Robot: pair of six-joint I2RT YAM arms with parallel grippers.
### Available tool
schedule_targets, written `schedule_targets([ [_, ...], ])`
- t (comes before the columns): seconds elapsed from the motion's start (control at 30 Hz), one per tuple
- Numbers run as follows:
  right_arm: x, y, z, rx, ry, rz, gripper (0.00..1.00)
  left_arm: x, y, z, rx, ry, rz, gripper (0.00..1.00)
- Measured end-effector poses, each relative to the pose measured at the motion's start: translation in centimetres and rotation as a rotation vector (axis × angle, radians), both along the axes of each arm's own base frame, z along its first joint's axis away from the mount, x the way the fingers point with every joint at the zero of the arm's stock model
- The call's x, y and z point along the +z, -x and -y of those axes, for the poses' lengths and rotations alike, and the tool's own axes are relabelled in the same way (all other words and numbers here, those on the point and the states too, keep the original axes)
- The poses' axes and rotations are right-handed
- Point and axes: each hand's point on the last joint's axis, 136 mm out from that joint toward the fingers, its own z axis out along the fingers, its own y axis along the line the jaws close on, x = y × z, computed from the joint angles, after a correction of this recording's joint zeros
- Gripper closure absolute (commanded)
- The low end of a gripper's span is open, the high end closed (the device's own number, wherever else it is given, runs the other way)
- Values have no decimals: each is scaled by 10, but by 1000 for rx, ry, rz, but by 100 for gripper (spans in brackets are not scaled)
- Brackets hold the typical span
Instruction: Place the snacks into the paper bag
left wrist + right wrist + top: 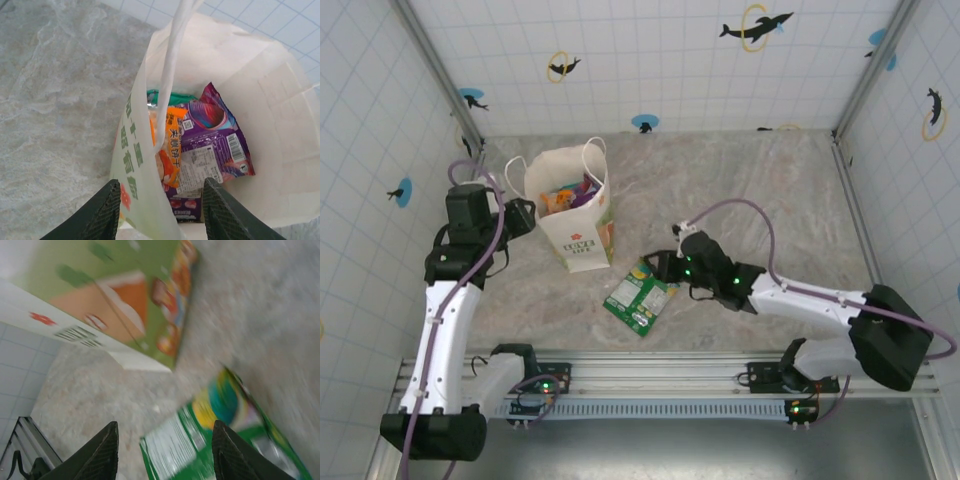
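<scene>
One green packet (pixel 640 297) lies flat on the desk (pixel 750 190), at the middle of the top view, just below and right of the paper bag (pixel 570 205). In my right wrist view the green packet (pixel 220 440) fills the lower right, blurred. The bag's printed side (pixel 100 300) crosses the upper left of that view.

The bag stands upright in the upper left-centre of the top view with its mouth open. Through my left wrist camera I look down into the bag (pixel 250 65). A purple packet (pixel 215 135) leans in the middle. An orange packet (pixel 167 145) sits just left of it against the near wall. A teal packet (pixel 172 97) peeks out behind them. A white string handle (pixel 172 60) runs up the frame over the orange packet.

My left tool (pixel 520 215) is at the bag's left edge. In its wrist view the tool (pixel 160 182) is spread wide, one finger outside the lettered wall and the other over the inside. I cannot tell whether either touches the paper.

My right tool (pixel 658 266) sits near the upper right end of the green packet. In its wrist view the tool (pixel 165 424) is spread apart and holds nothing.
</scene>
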Motion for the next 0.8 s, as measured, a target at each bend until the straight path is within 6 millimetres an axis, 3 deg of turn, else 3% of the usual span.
schedule_targets([
  [0.13,-33,23,23,-79,-34,-152,47,-15,5,1,-4,2,-44,53],
  [0.33,-70,56,33,-136,-67,-332,47,-22,7,1,-2,5,-60,53],
  [0.53,-90,73,36,-167,-106,-424,48,-21,7,1,-3,5,-59,53],
  [0.8,-100,75,20,-153,-156,-463,49,-21,7,3,-12,11,-56,53],
])
